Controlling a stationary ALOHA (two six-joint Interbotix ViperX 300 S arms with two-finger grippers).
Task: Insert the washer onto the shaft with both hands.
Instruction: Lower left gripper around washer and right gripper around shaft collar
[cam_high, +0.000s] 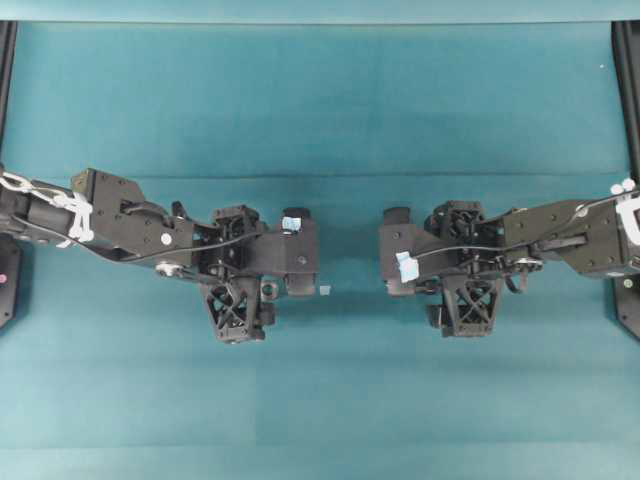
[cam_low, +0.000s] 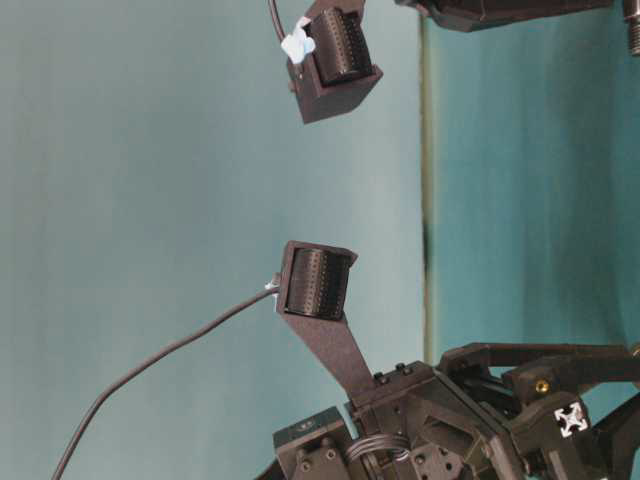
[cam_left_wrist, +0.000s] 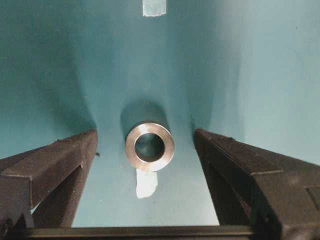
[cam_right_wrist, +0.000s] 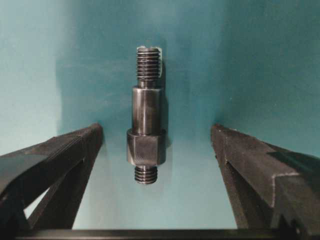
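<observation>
The small thick grey metal ring, the washer (cam_left_wrist: 149, 146), lies on the teal cloth surface (cam_left_wrist: 260, 75) between the wide-spread fingers of the left end effector (cam_left_wrist: 145, 165), touching neither, with a pale scrap of tape (cam_left_wrist: 146, 183) just under its near edge. The short dark grey stepped metal rod, the shaft (cam_right_wrist: 146, 129), lies lengthwise between the equally wide fingers of the right end effector (cam_right_wrist: 157, 165), also untouched. The step in hand looks like the two pick-ups: I would close the left fingers squarely across the washer's outer rim so the hole stays free, and take the shaft by its thick hexagonal section, leaving a threaded end exposed for threading through. No containers appear in any view.
</observation>
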